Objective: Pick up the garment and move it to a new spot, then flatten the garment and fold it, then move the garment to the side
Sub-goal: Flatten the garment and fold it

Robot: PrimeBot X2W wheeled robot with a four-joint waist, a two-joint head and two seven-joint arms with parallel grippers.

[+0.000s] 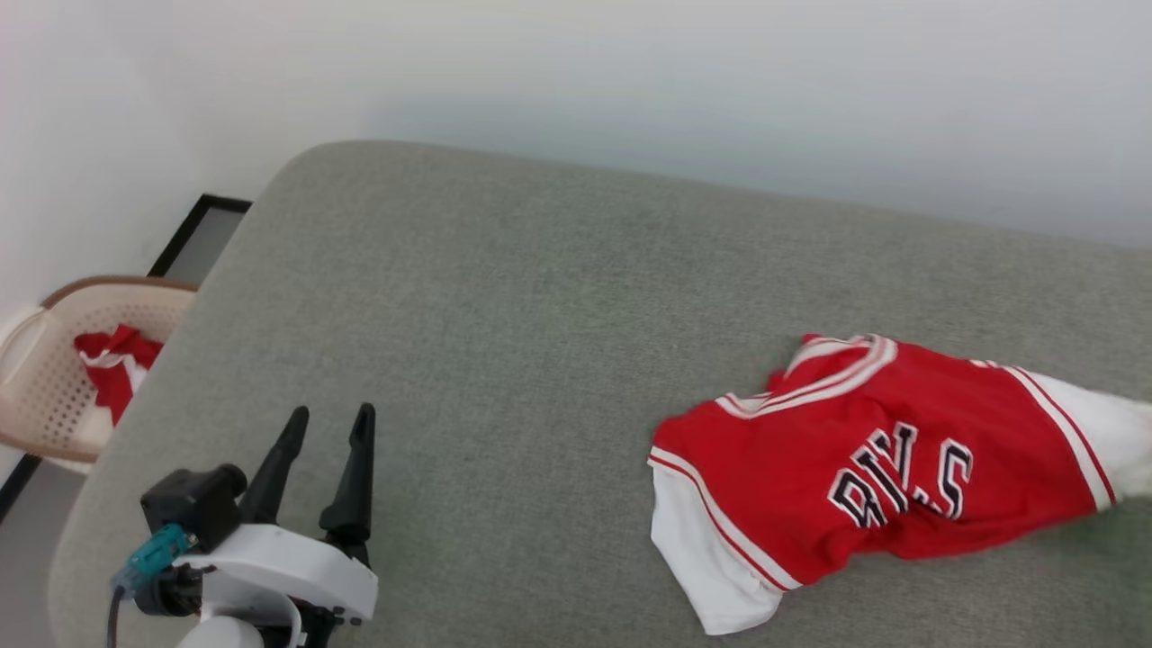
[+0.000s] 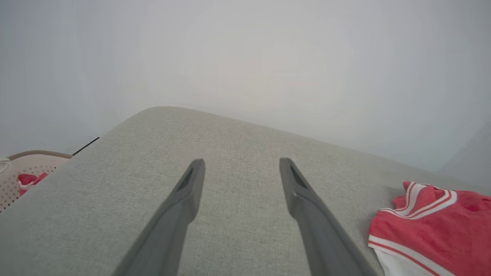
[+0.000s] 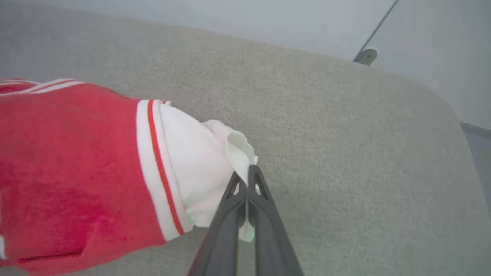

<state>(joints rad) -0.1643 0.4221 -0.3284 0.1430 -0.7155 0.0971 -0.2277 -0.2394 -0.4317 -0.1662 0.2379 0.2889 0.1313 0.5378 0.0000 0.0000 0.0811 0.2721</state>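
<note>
The small red jersey-style shirt with white short sleeves and red-white striped V-neck trim lies rumpled on the grey woven-fabric padded bench, at the lower right of the head view. Its black, white-outlined chest lettering faces up, one white sleeve hangs toward the bottom edge, and the other runs off the right edge.

In the right wrist view the right end effector is closed tight on the loose cuff of that white sleeve. A fold of white cloth is pinched between the two dark fingers, and the red body of the shirt spreads over the left half of the frame.

The left end effector sits at the lower left of the head view, fingers spread wide and holding nothing – over bare bench, well apart from the shirt. Its own wrist view shows the same gap, with the shirt's collar at the lower right.

At the far left, beside the bench, stands a beige perforated plastic basket with a red-and-white cloth inside.
</note>
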